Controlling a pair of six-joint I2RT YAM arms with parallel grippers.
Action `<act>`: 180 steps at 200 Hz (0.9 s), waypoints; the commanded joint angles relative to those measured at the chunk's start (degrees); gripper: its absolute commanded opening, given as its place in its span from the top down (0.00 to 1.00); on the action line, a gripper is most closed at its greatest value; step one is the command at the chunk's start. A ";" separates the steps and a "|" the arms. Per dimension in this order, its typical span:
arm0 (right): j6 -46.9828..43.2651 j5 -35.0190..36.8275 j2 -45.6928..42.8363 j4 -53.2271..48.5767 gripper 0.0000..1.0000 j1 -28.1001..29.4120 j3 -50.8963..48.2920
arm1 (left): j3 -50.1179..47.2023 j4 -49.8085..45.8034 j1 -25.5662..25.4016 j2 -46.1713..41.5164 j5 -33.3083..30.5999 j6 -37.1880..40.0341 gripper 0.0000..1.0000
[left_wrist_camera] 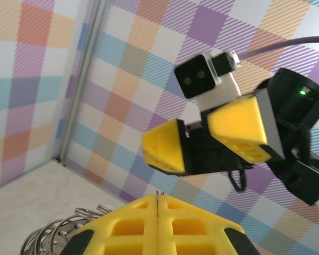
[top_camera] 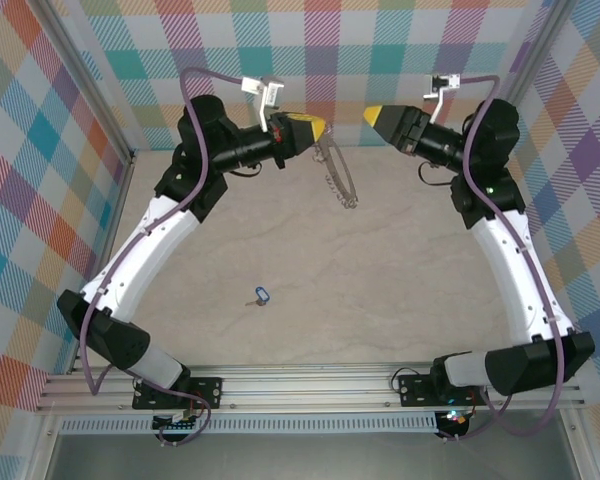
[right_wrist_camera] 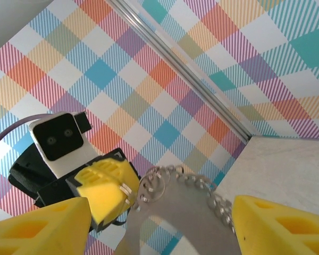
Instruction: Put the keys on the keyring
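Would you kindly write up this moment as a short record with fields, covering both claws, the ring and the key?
left claw: shut on the rim of the keyring
right claw: open, facing the left claw, holding nothing
key: lying on the table toward the near edge, blue tag attached, well apart from both claws
task state: key not yet on the keyring

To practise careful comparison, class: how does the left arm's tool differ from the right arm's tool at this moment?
The left tool is shut, while the right tool stands open. The left tool pinches the keyring, which hangs down from it; the right tool holds nothing. Both are yellow-tipped, raised above the table surface, and point toward each other.
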 commanded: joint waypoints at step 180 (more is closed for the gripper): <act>-0.73 -11.03 8.34 5.65 0.51 6.04 9.42 | 1.75 12.82 -0.40 0.18 3.95 -2.38 1.00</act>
